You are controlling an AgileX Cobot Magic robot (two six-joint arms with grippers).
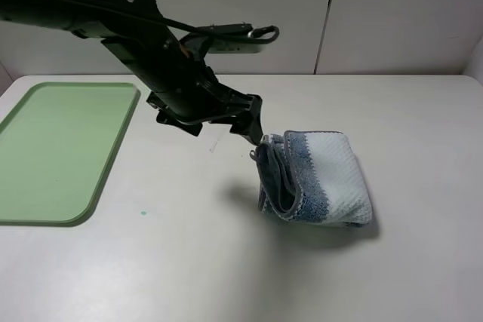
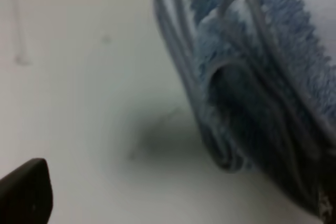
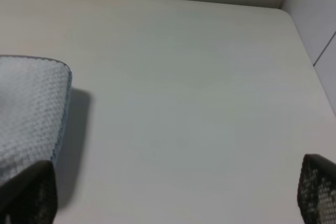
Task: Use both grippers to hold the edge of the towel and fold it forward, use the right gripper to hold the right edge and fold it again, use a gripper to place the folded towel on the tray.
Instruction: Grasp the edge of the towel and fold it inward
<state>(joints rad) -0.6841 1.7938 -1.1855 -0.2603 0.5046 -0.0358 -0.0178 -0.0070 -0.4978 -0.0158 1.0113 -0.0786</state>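
While the folded towel (image 1: 317, 179) lies on the white table (image 1: 226, 262), nearer the front than the arms, it sits right of the table's middle as a thick bundle. Its pale blue-white face is turned up and to the right, and its stacked dark blue-grey layers and thin grey hem (image 1: 273, 175) face left. A soft shadow falls on the table just left of the bundle.

Just behind and left of that layered end, the left hand (image 1: 255, 132) hangs at the tip of a bulky black arm that reaches in from the upper left. Its dark fingertips point down at the towel's far-left corner, very close to the hem; whether they touch it cannot be told from the high view. The left wrist view shows the hem loops and blue pile (image 2: 252, 87) close up and blurred, with one black fingertip (image 2: 26, 192) apart from the cloth, so this hand stands open and grips nothing.

In the right wrist view, the right hand (image 3: 173, 195) is open too, its two dark fingertips spread wide over bare table, with the towel's pale waffle face (image 3: 29, 114) beside one of them.

Farther left, well apart from the towel, the light-green tray (image 1: 113, 145) rests flat against the table's left edge.
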